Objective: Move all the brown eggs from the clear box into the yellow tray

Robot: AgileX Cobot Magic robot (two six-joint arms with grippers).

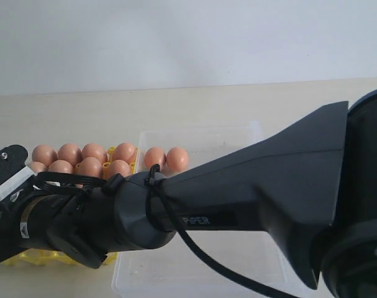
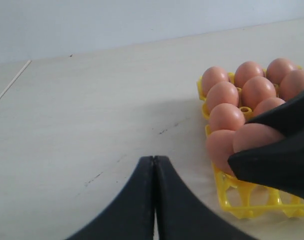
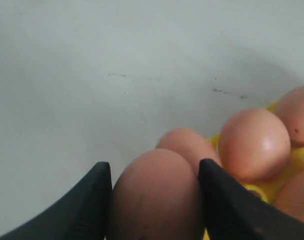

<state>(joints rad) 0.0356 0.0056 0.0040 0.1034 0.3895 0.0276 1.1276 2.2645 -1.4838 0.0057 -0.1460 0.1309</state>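
Observation:
My right gripper is shut on a brown egg, which fills the gap between its two black fingers. It hangs at the edge of the yellow tray, beside seated eggs. The tray holds several brown eggs in its cups. In the clear box two brown eggs lie against the far left wall. My left gripper is shut with nothing in it, over bare table left of the tray. The right arm reaches across the box and hides most of it.
The pale table stretches bare to the left of the tray and beyond it toward the white wall. The right arm's black cable loops down over the clear box.

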